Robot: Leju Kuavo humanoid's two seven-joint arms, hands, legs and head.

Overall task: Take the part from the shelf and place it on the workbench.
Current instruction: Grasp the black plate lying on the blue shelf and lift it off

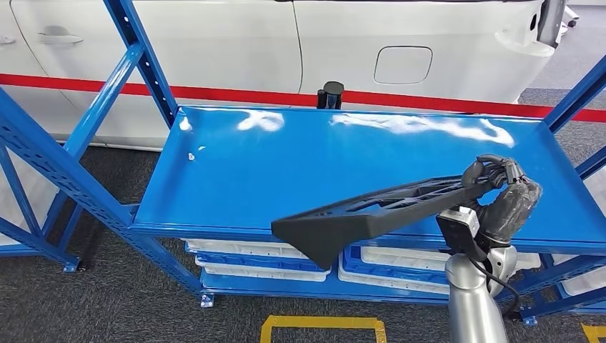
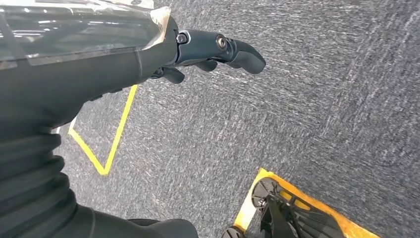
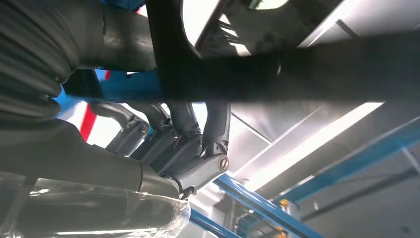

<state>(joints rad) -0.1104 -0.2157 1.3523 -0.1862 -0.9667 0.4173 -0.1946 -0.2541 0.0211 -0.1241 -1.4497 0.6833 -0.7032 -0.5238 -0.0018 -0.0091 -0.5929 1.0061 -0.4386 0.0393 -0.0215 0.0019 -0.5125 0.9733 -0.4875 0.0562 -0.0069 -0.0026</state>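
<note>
A: Right hand (image 1: 504,196)?
B: Fingers (image 3: 185,121) wrapped round one end of the black part (image 1: 371,214). Part is raised, tilted, over the front edge of the blue shelf (image 1: 321,164).
A: Left hand (image 2: 208,52)?
B: Hangs over the grey carpet (image 2: 307,109), fingers slightly curled, holding nothing.
A: Beyond the shelf?
B: White trays (image 1: 250,250) on the lower level, white car (image 1: 286,43) at the back.

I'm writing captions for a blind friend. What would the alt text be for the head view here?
The robot's right hand holds one end of a long black part above a glossy blue shelf; the part's wide end juts out past the shelf's front edge. White trays sit on the level below, and a white car stands behind the shelving.
</note>
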